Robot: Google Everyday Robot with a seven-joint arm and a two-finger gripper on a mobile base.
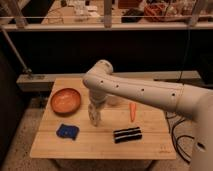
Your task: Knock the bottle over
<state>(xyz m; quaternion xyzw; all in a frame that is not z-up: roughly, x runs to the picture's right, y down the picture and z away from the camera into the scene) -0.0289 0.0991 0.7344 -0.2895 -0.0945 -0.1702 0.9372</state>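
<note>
Gripper [93, 111]: hanging straight down off the white arm [145, 93], low over the middle of the table, a bit left of centre.

Claw state: can't tell, honestly; blends right into the pale thing under it, so no call on clenched or released.

Bottle [95, 120]: small, pale, slim, standing upright on the wood directly at the tip of the gripper. Touching or just apart? Impossible to say from here. Roughly between the bowl and the carrot, slightly nearer the front edge than either.

Table [150, 148]: light wooden top, rectangular, sitting on a speckled floor.

Bowl [65, 100]: orange-brown, round, back-left part of the table, well apart from the bottle.

Blue thing [67, 131]: small crumpled dark-blue lump, front-left, below the bowl. Cloth or sponge, hard to tell which.

Striped thing [127, 134]: flat, black with pale stripes, front and right of the bottle, lying lengthwise along the table edge.

Carrot [132, 111]: orange, lying flat, thick end towards the back, to the right of the gripper and just under the arm.

Cup [114, 100]: whitish, mostly hidden behind the arm, behind and right of the bottle.

Background: dark wall, metal railing across the top, cables trailing on the floor at right.
</note>
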